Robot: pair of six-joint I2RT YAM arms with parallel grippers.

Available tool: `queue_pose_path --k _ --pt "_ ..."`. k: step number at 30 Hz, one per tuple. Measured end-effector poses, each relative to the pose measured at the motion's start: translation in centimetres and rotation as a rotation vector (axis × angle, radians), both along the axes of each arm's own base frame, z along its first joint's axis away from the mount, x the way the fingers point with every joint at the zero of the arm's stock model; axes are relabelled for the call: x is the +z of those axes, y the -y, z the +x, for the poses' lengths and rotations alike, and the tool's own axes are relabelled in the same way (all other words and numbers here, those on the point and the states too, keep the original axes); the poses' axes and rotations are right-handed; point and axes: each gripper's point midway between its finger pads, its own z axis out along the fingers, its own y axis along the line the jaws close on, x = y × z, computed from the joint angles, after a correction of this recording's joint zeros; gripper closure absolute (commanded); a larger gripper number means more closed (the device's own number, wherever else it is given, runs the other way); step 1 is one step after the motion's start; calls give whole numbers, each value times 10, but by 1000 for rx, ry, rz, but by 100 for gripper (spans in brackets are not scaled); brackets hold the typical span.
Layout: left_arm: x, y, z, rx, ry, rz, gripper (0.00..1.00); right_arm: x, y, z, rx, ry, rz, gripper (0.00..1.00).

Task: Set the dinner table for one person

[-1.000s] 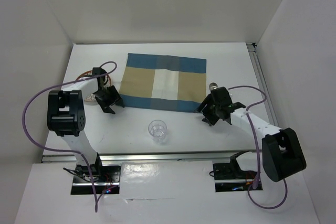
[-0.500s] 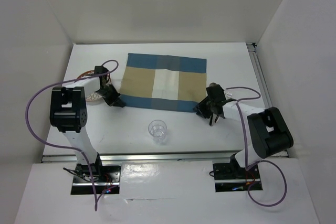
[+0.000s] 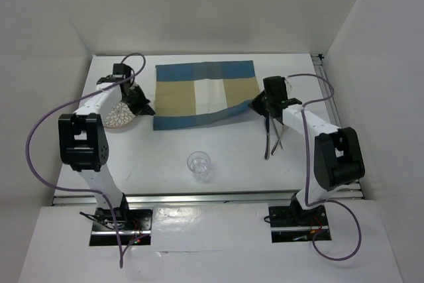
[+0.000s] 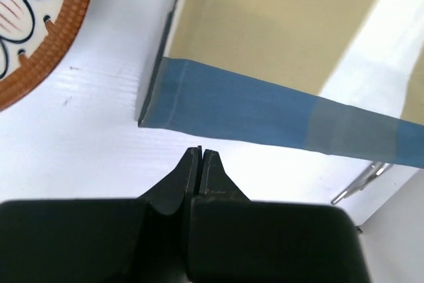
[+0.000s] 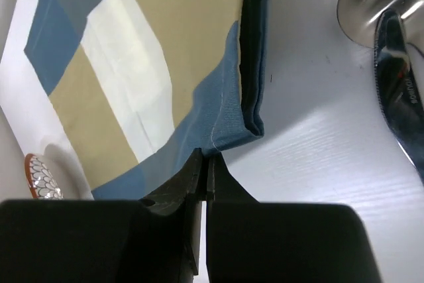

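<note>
The blue-and-tan striped placemat (image 3: 202, 94) lies at the back middle of the white dinner table (image 3: 159, 160). Its near right corner is lifted. My right gripper (image 3: 256, 105) (image 5: 207, 156) is shut on that blue edge of the placemat (image 5: 218, 124). At the mat's near left corner my left gripper (image 3: 143, 107) (image 4: 201, 154) is shut with nothing in it. Its tips hang over bare table just short of the placemat corner (image 4: 165, 111). A patterned plate (image 3: 119, 114) (image 4: 40, 24) with an orange rim sits left of the left gripper.
A clear glass (image 3: 199, 164) stands at the near middle. Several pieces of cutlery (image 3: 273, 138) lie right of the mat, under the right arm; a spoon bowl (image 5: 377, 1) and a knife blade (image 5: 397, 91) show close to the right gripper. White walls enclose the table.
Both grippers went from open to shut. The right arm swung back with the placemat's right edge, so the mat turned and its right side moved back. The left gripper moved back beside the plate.
</note>
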Motion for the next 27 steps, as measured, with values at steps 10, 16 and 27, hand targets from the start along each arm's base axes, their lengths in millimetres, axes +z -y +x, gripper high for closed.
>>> queue_pose_path --k 10,16,27 --pt "35 0 -19 -25 79 11 62 23 5 -29 49 55 -9 100" --pt "-28 5 -50 -32 -108 17 29 -8 8 -52 66 -39 -21 100" --pt "-67 14 -32 -29 -163 6 84 -9 7 -54 78 -45 -22 100"
